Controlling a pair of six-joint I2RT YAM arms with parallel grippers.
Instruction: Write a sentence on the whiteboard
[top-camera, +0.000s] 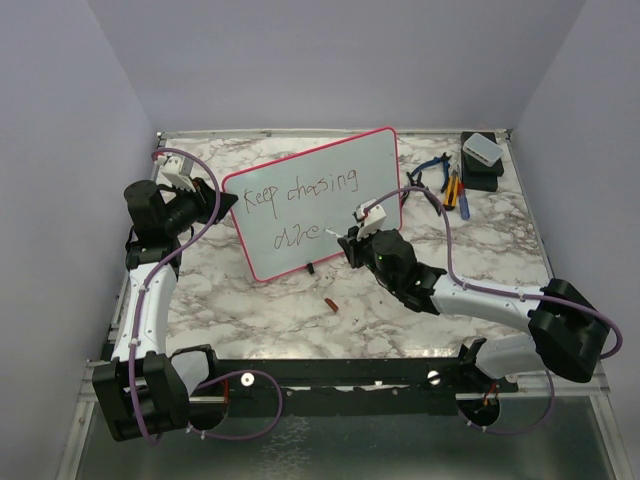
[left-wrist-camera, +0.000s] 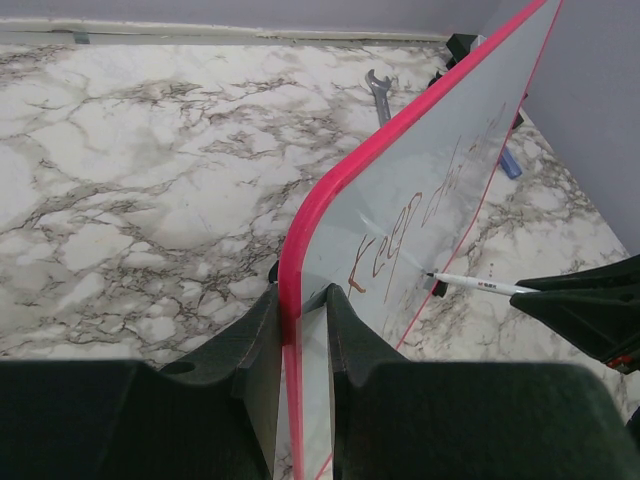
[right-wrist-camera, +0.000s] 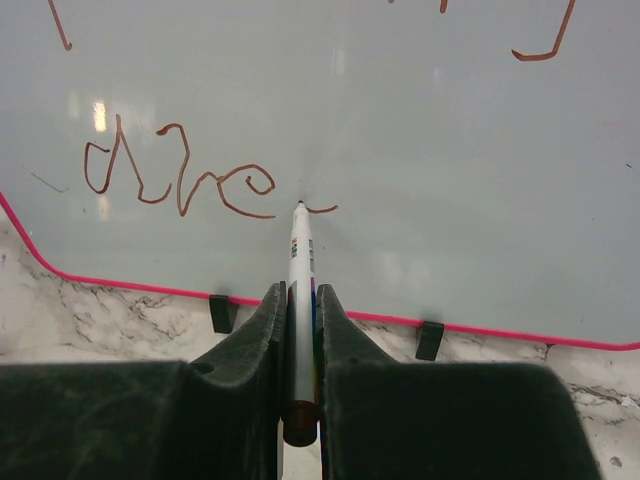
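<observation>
The whiteboard (top-camera: 315, 200), white with a red-pink frame, stands upright on black feet at mid-table. My left gripper (left-wrist-camera: 302, 300) is shut on its left edge (left-wrist-camera: 292, 260). The sentence (top-camera: 300, 195) reads "Keep chasing" on the first line and "dre" (right-wrist-camera: 180, 180) on the second. My right gripper (right-wrist-camera: 300, 295) is shut on a white marker (right-wrist-camera: 301, 270). The marker tip touches the board just right of "dre", beside a short fresh stroke (right-wrist-camera: 322, 209). The marker also shows in the left wrist view (left-wrist-camera: 480, 286).
A small red marker cap (top-camera: 329, 303) lies on the marble table in front of the board. Pliers and hand tools (top-camera: 448, 185) and a black-and-white box (top-camera: 481, 158) sit at the back right. A wrench (left-wrist-camera: 379, 95) lies behind the board.
</observation>
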